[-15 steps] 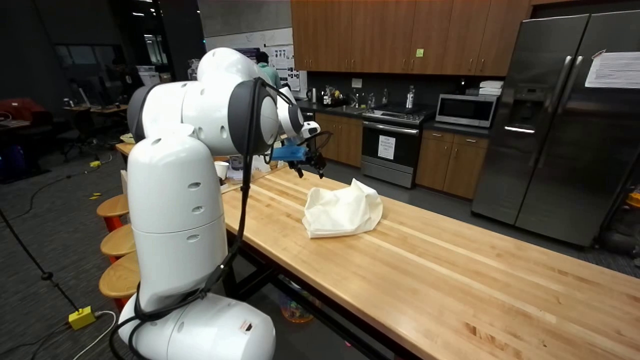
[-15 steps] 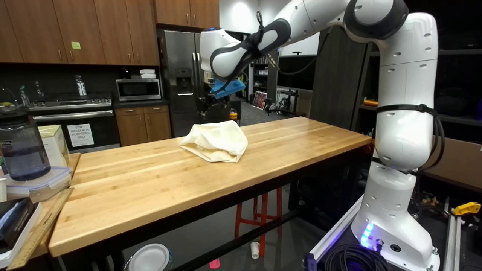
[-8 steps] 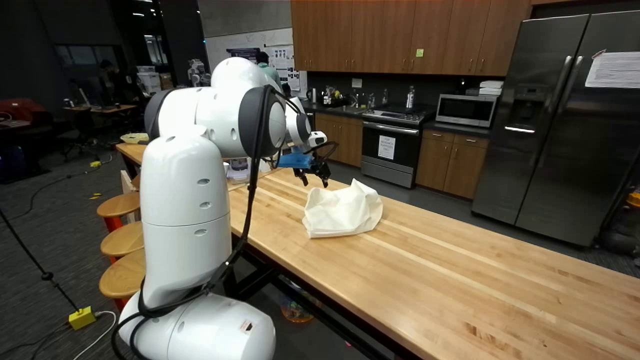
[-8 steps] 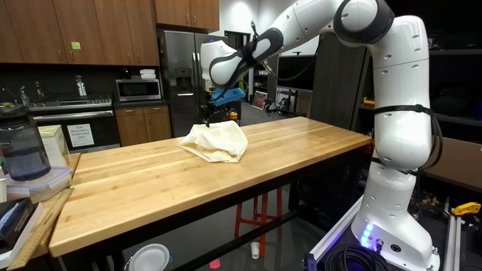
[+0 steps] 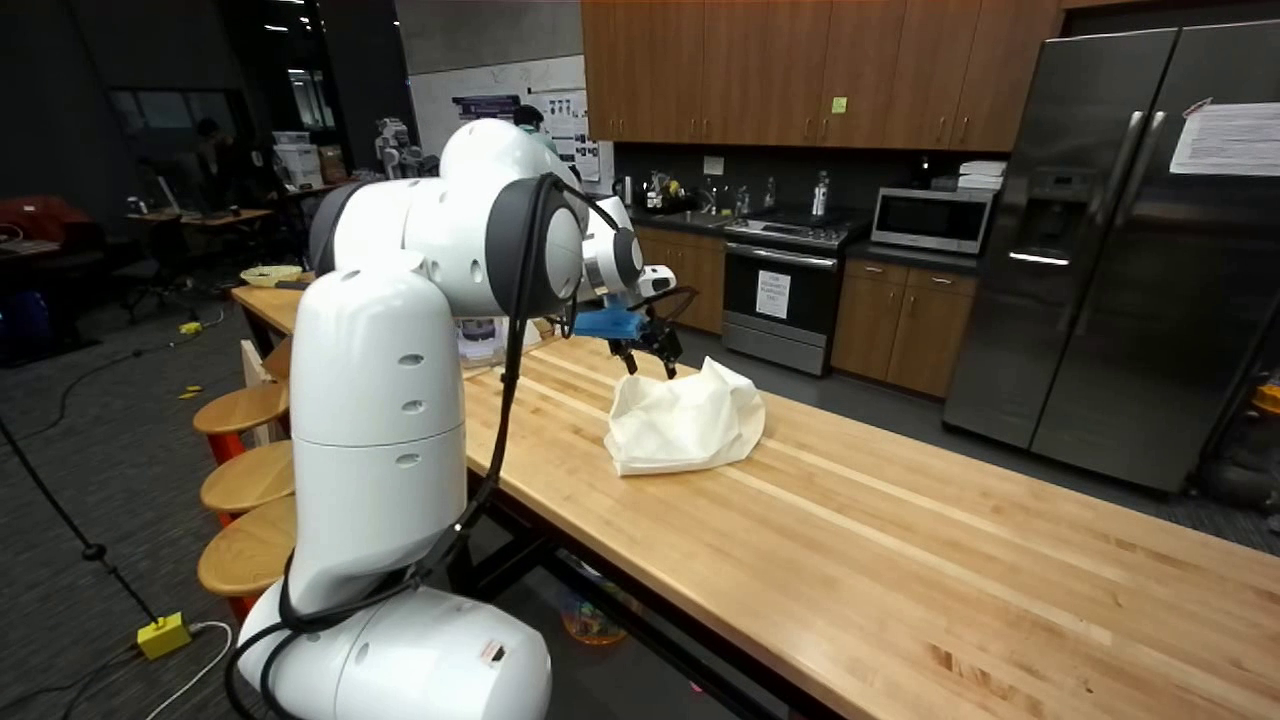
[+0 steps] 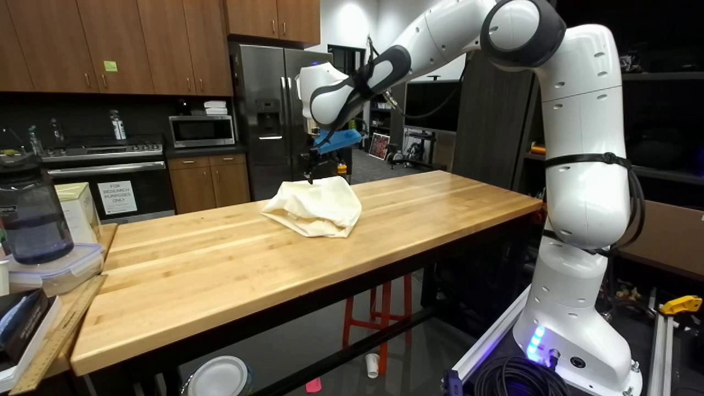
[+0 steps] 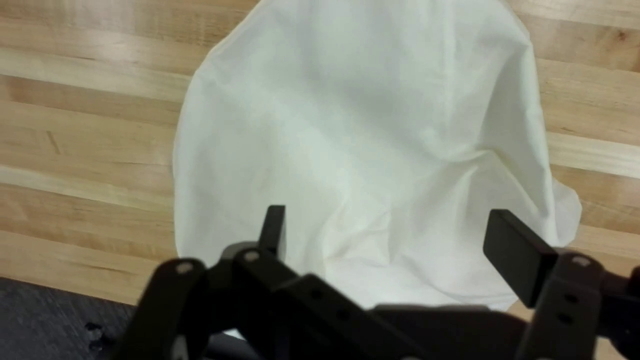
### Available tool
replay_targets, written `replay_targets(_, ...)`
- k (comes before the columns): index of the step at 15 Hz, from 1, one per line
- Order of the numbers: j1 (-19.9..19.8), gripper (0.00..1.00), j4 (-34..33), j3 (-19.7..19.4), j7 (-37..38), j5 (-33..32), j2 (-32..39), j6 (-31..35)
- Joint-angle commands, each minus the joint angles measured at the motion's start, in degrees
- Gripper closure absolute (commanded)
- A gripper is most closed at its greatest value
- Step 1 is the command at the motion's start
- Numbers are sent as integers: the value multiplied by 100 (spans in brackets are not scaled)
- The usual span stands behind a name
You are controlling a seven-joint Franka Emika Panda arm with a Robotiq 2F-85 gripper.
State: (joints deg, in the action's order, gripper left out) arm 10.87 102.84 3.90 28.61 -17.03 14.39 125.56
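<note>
A crumpled cream-white cloth [image 5: 688,422] lies in a loose heap on the wooden table [image 5: 900,570]; it shows in both exterior views [image 6: 319,206]. It may be a bag, but I cannot tell. My black gripper [image 5: 651,371] hangs pointing down, just above the cloth's far edge. In the wrist view the gripper [image 7: 387,215] has its fingers spread wide, with the wrinkled cloth [image 7: 360,125] below and between them. Nothing is held. In an exterior view a fingertip [image 6: 309,180] overlaps the cloth's top; I cannot tell whether it touches. A blue piece [image 5: 608,323] sits on the wrist.
At one table end stand a water jug [image 6: 36,214], a lidded plastic box [image 6: 60,269], and a wooden ruler [image 6: 60,330]. Stools [image 5: 245,480] stand alongside. A stove [image 5: 780,290], microwave [image 5: 932,220] and fridge [image 5: 1110,250] are behind the table.
My gripper has come down and across towards the cloth, its fingers staying open. The arm has leaned forward with it. The cloth has not moved.
</note>
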Motion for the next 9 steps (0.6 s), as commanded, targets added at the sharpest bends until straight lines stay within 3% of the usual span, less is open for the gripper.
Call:
replay_targets(1,36,0,-275,-41,4,208,264,-163)
replay_targets(9,157,0,-154,-72,-9,186,407,74)
